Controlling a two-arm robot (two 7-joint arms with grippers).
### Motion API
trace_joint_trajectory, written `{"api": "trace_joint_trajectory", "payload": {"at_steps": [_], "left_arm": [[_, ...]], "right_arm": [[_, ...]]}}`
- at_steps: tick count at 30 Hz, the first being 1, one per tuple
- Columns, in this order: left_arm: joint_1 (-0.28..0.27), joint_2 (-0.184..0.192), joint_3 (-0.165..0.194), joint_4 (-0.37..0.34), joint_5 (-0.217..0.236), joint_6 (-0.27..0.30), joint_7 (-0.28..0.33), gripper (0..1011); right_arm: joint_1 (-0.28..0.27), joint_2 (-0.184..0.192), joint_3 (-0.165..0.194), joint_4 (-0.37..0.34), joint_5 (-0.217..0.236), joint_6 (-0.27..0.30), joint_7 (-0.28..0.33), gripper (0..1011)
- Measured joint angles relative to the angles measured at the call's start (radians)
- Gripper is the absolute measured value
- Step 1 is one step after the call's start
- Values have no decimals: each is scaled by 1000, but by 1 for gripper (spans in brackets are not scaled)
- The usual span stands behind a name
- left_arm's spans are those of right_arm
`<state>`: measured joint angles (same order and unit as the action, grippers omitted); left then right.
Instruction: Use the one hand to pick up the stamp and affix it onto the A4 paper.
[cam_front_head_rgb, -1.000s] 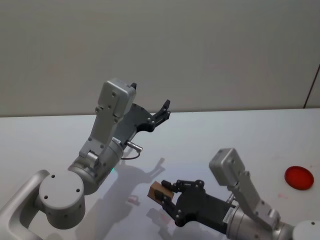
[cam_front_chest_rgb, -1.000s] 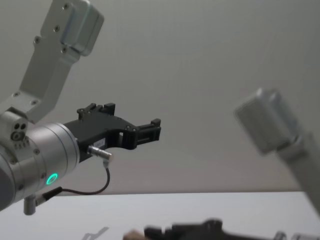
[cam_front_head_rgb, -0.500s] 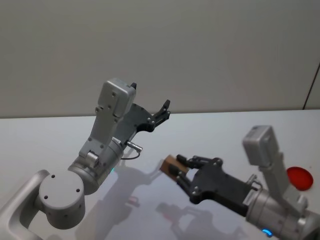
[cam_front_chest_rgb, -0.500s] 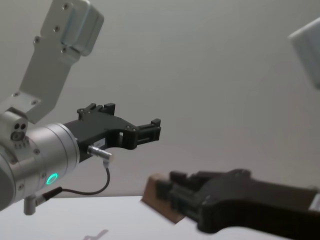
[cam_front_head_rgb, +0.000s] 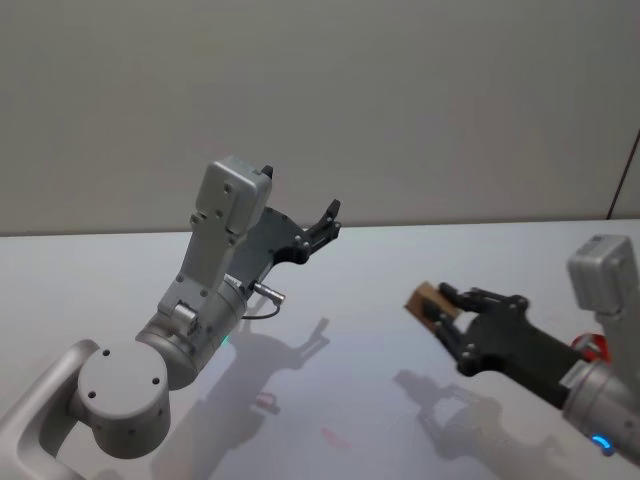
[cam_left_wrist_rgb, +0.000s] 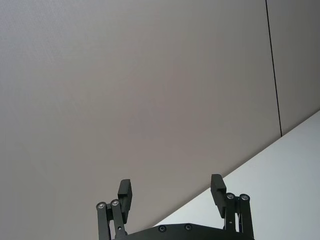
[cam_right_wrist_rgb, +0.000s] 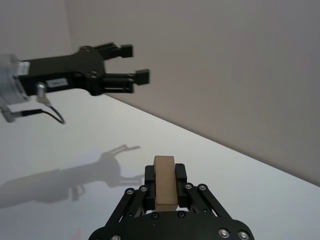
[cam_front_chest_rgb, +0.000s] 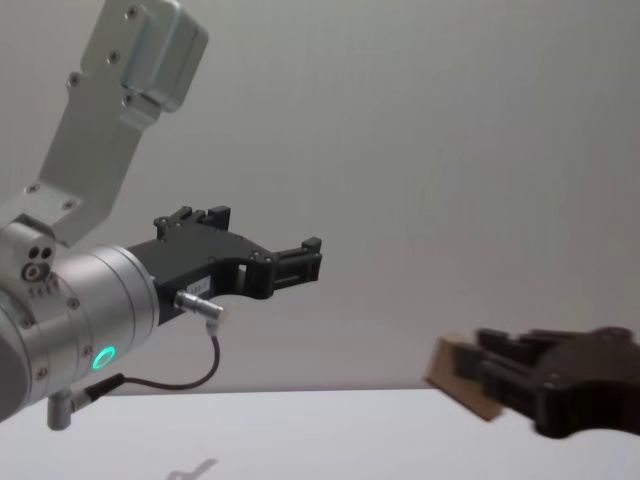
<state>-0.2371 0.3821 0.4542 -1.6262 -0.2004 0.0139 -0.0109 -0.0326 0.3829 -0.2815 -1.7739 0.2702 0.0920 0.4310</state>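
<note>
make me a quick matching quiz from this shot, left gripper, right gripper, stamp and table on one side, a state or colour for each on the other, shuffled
Column A
1. left gripper
2. right gripper
3. stamp
4. table

Column B
a. white
b. shut on a small block, held above the table
c. pale brown wood
d. open and holding nothing, raised in the air

Pairs: 1-d, 2-b, 3-c, 4-a
</note>
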Motion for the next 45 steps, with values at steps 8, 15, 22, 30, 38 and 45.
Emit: {"api": "trace_joint_trajectory", "payload": {"at_steps": [8,15,22,30,38,45], "left_arm": [[0,0,0,0,0,0,0,1001],[0,0,0,0,0,0,0,1001],[0,0,0,0,0,0,0,1001],[0,0,0,0,0,0,0,1001],[0,0,0,0,0,0,0,1001],[0,0,0,0,0,0,0,1001]], "right_arm": [[1,37,39,56,5,-20,-60,224],[7,59,65,128,-4,-37,-111,224],[11,80,90,189,-11,-51,-150,223],[-12,112,120,209,-4,-65,-180,224],[-55,144,147,182,20,-72,-191,223],[-97,171,169,149,45,-77,-195,223]]}}
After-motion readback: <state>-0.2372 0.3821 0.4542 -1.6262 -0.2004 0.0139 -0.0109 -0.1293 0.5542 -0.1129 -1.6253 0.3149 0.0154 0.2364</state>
